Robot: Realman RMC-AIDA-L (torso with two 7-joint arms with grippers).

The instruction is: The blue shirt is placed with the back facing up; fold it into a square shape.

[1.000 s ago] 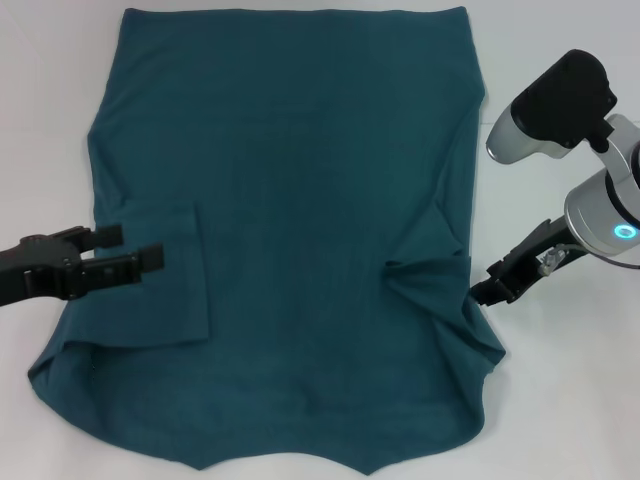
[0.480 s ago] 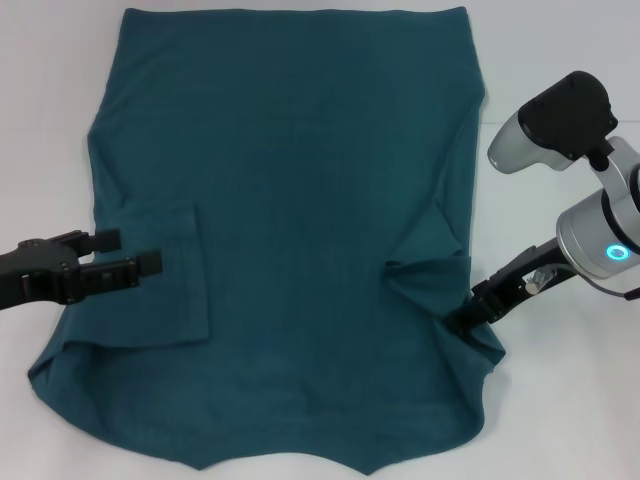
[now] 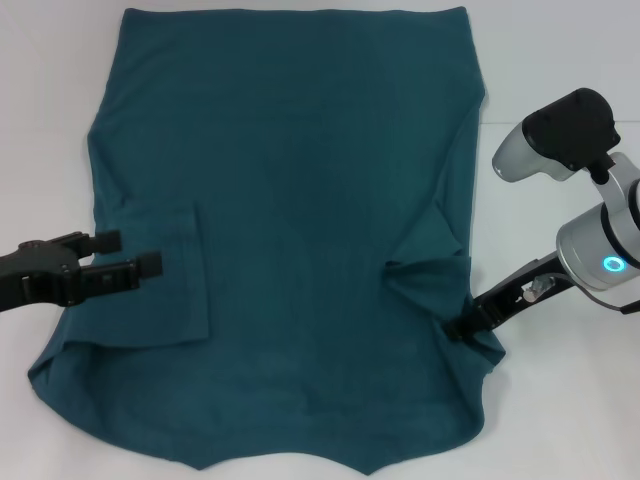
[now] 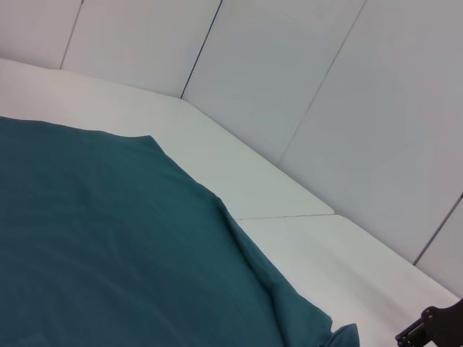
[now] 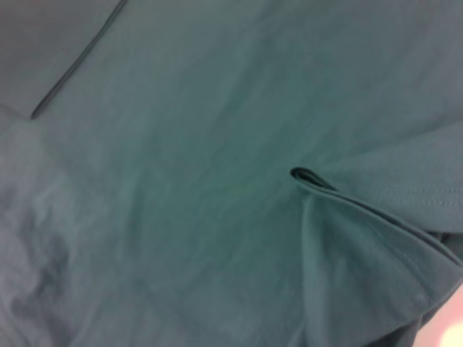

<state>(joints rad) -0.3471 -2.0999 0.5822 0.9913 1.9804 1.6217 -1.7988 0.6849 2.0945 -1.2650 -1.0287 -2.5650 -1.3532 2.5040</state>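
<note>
We see head view bright, evenly lit from above; smooth white table surface (image 3: 560,100) near blown out, no glare spots. Soft faint shadows under both black grippers (image 3: 128,254). Large dark teal-blue cotton shirt (image 3: 300,200) sharp there, fold creases clear. Left wrist view crisp, pale wall panels (image 4: 325,87) evenly lit. Right wrist view soft, blurred, fabric hazy toward edges.

The blue shirt (image 3: 290,220) is a plain dark teal with no print showing, lying on a white table (image 3: 45,100), flanked by the black left gripper (image 3: 135,252) and the black right gripper (image 3: 455,327) on its silver-grey, black-capped arm.
</note>
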